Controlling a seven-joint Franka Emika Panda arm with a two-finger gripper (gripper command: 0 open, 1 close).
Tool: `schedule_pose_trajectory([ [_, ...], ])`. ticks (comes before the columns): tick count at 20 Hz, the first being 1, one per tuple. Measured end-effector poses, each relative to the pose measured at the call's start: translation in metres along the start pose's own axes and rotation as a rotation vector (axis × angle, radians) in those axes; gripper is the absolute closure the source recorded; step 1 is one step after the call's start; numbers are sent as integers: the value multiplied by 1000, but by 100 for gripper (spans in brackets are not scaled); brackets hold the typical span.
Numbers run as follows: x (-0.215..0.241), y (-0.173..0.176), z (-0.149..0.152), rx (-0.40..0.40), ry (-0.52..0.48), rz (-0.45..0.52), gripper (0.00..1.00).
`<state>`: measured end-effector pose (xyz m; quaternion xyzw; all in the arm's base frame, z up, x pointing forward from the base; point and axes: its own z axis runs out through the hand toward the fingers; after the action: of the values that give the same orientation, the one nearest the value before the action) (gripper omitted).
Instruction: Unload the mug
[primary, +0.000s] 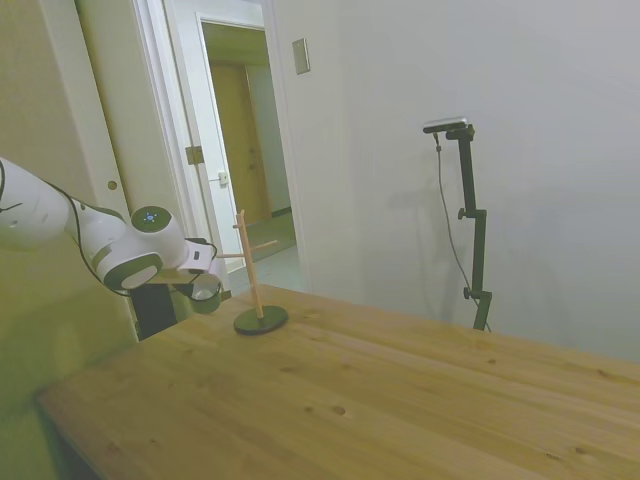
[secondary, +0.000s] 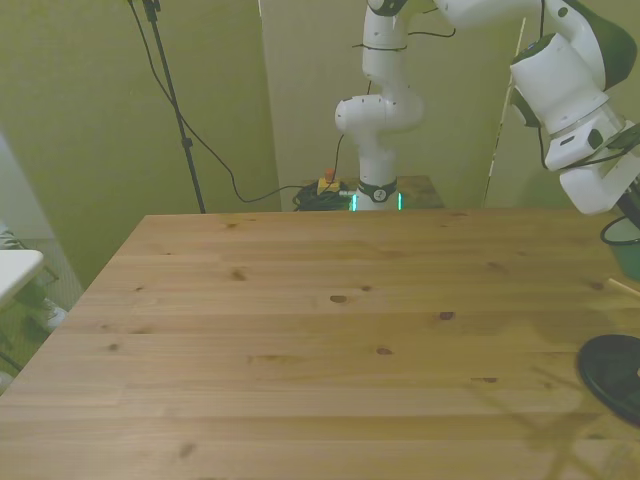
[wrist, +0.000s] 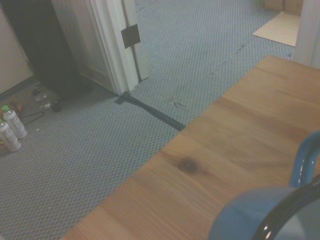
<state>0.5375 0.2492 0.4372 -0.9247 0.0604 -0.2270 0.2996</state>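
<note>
From the side camera, the white arm's two-finger gripper (primary: 203, 283) hangs by the far left corner of the light wooden table (primary: 400, 400), and the small teal-grey enamel mug (primary: 207, 291) sits right at it, up in the air, clear of the tabletop. The fingers pinch the mug. Just right of the mug stands the wooden peg stand with a dark round base (primary: 259, 300), its pegs bare.

Across the table, the front view shows the mug (secondary: 624, 246) cut by the front view's right edge, under the white wrist, above the stand's dark base (secondary: 614, 372).

Close up, the wrist camera shows the mug's blue-grey wall, dark rim and loop handle (wrist: 272, 212) above the table's planks (wrist: 225, 145), blue-grey carpet (wrist: 100, 150) beyond the edge.
</note>
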Motion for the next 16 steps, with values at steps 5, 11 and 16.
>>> schedule_pose_trajectory([
  [5, 10, 19, -10, -42, 0, 28, 100],
  [11, 15, 45, -20, -104, -7, 61, 100],
  [16, 16, 61, -22, -142, -22, 81, 100],
])
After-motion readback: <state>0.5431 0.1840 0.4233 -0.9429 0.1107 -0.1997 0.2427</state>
